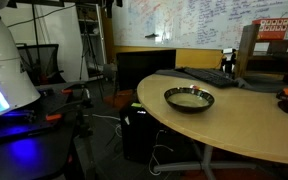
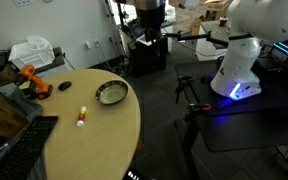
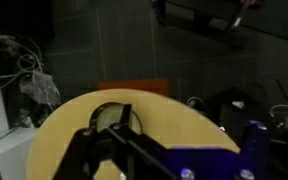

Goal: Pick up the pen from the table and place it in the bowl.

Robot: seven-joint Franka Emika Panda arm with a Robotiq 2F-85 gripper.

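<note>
The pen, white with a red and yellow middle, lies on the tan table a short way from the bowl. The wide, shallow bowl has a dark rim and a pale inside, and it also shows in an exterior view. My gripper hangs high up, well beyond the table's far edge and far from both. In the wrist view its dark fingers stand apart and empty, with the bowl partly seen between them. I cannot make out the pen in the wrist view.
A black keyboard, an orange tool and a small dark disc share the table. The robot's white base with blue light stands beside the table. Desks, chairs and cables fill the floor behind.
</note>
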